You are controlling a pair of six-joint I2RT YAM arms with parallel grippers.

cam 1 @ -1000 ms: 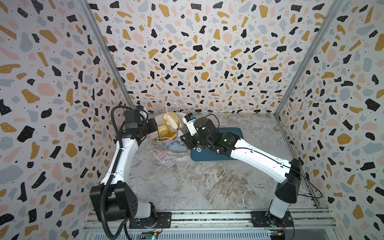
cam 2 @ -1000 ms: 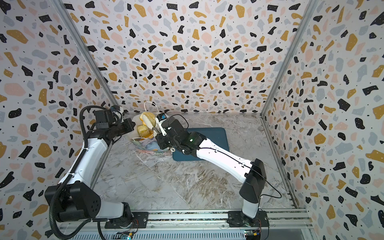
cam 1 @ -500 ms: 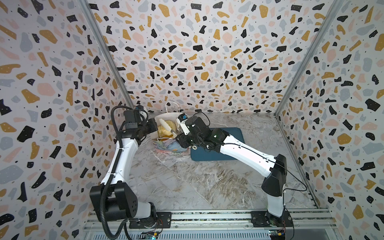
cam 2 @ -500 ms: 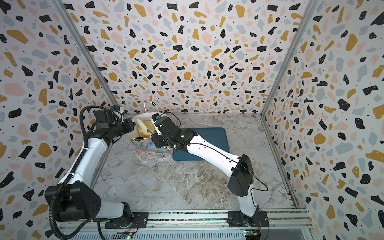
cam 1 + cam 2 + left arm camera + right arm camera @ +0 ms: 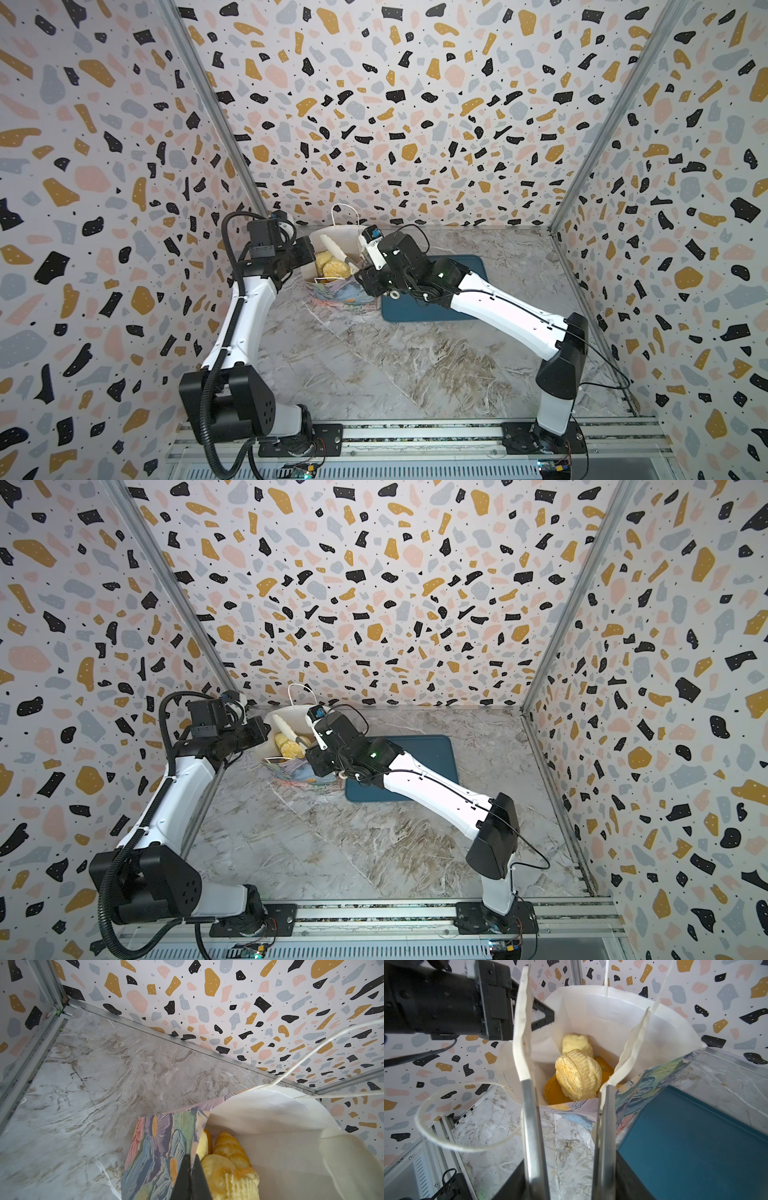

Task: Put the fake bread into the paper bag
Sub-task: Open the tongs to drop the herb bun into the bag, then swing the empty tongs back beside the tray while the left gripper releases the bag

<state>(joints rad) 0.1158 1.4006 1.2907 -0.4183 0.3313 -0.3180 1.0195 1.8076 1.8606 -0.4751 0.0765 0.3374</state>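
the fake bread (image 5: 578, 1076) lies inside the paper bag (image 5: 591, 1012). a round ribbed golden bun sits on top, a paler bumpy bun is behind it against the white inner wall, and deeper orange pieces are underneath. in a top view the bread shows as yellow lumps in the bag's open mouth.

the bag (image 5: 345, 293) stands on the counter (image 5: 374, 365) near the back wall, with its flower-printed side facing forward. one white cord handle (image 5: 345, 212) stands up behind it. in the right wrist view a second cord loop hangs outside the rim.

the left hand (image 5: 191, 1176) is closed, and its black fingers pinch the bag's printed edge, one on the outside and one on the white inside. the bread is just past them.

the right hand (image 5: 586, 991) is at the bag's mouth from the opposite side. its two pale-padded fingers are spread apart with nothing between them, and the ribbed bun is well below them in the bag.

the flat dark-blue tray (image 5: 473, 266) lies on the counter just beside the bag, under the right arm. its visible surface is bare.
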